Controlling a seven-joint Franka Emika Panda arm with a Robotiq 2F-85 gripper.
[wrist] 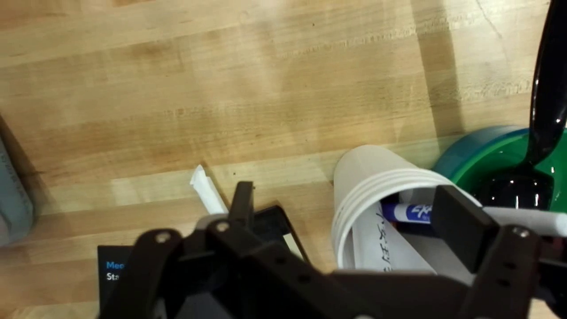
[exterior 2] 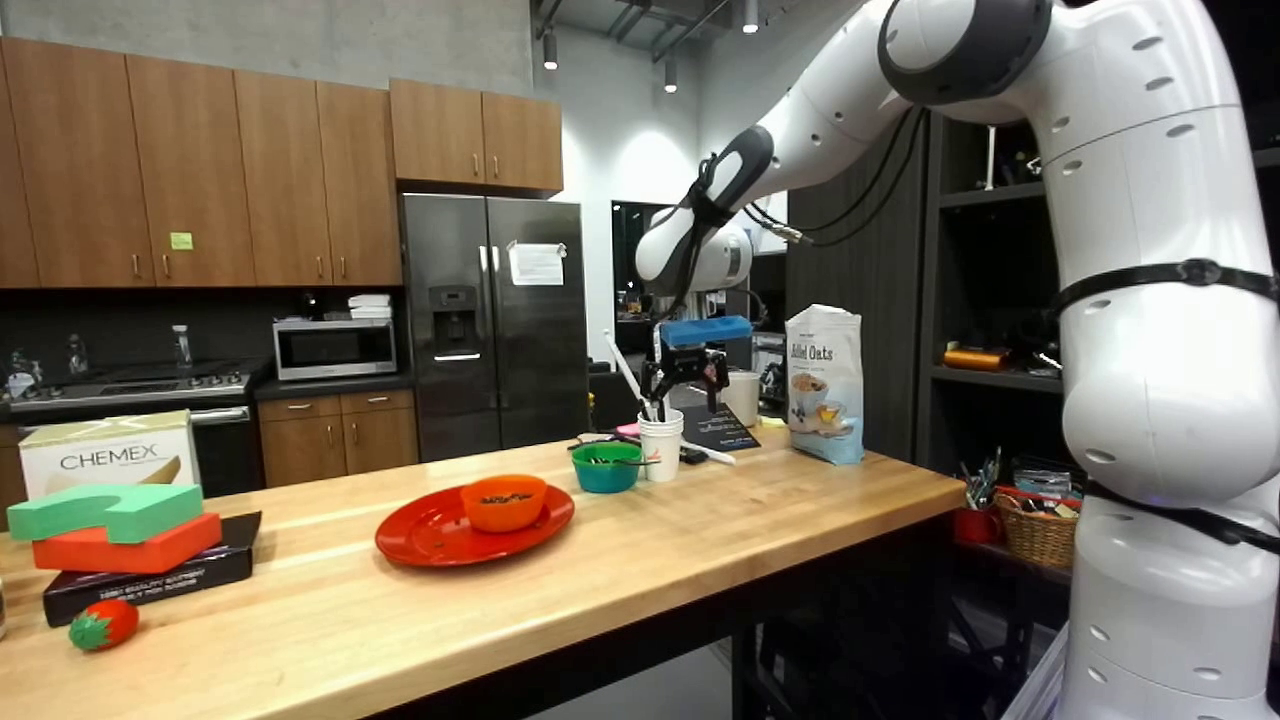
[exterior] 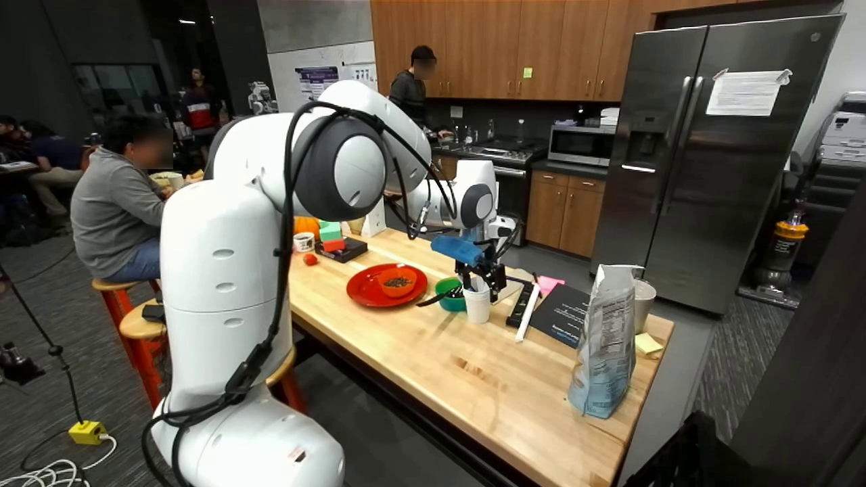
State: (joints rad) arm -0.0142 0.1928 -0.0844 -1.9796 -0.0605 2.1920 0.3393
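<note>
While holding the fingers (wrist: 463, 226) spread wide, hangs just above the white cup (wrist: 365, 168), reaching with one fingertip across the cup's mouth and with its twin past the cup's side. Cannot tell whether touching the rim or the contents. Shows, inside the cup, a blue-and-white marker (wrist: 409, 212) and a white slip (wrist: 383, 248) with handwriting, and, at the cup's mouth, a white stick (wrist: 527, 220) jutting from behind the first fingertip.

Right beside the cup, includes a green bowl (exterior 2: 606, 480) with a black spoon (wrist: 547, 110) lying in it, though hard to say whether touching the cup. Near the cup on its opposite side, includes a black oblong object (exterior: 519, 305) with a white rod (exterior: 528, 314) alongside and, a little farther from the cup, a black booklet (exterior: 561, 314) lying flat. Well apart from the cup on that same side, has an upright oats bag (exterior 2: 825, 390), a pale container (exterior: 645, 306) and some yellow notes (exterior: 647, 343).

On the bowl's side of the cup, farther out, has a red plate (exterior 2: 430, 535) bearing an orange bowl (exterior 2: 505, 517) of small dark bits. Much farther from the cup along the wooden surface (exterior: 433, 352), ends with a red strawberry (exterior 2: 104, 625), a black box (exterior 2: 170, 585) stacked with a red block (exterior 2: 130, 553) and a green block (exterior 2: 150, 508), and a Chemex box (exterior 2: 115, 455).
</note>
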